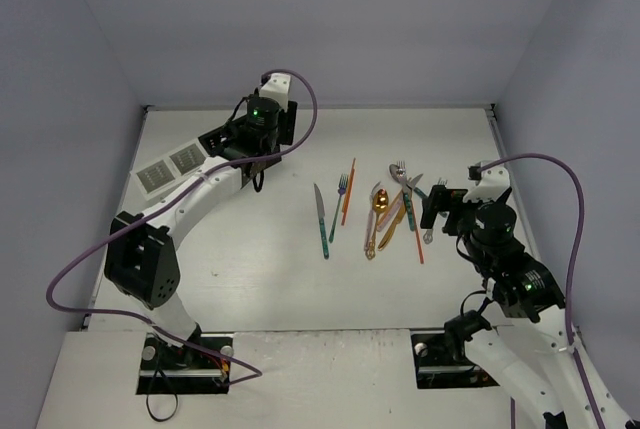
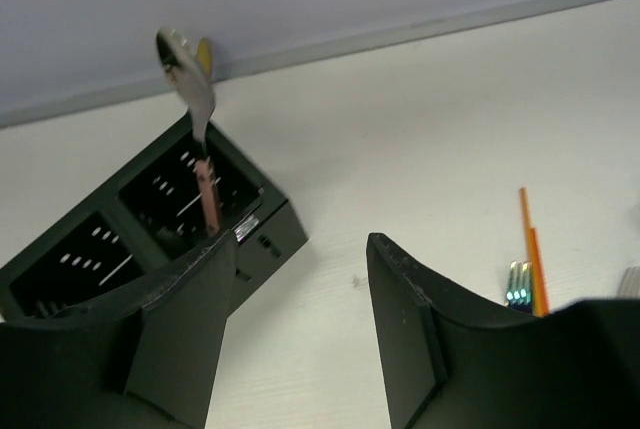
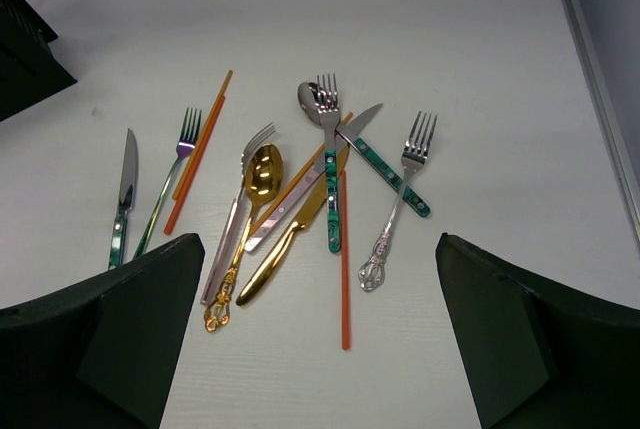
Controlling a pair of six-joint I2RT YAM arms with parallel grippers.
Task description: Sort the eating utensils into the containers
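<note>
One spoon [image 2: 196, 119] stands in the black caddy [image 2: 272, 231] at ten o'clock; left tool [image 2: 300, 249], apart and empty, should rise straight. Right tool [image 3: 320, 244] gapes, empty.

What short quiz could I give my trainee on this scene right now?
1. True or false: a spoon stands in the black caddy.
2. The right claw is: A) shut on a fork; B) open above the loose utensils; C) out of view.
3. In the right wrist view, which loose utensil lies farthest left?
Key: 1 true; 2 B; 3 the knife.
</note>
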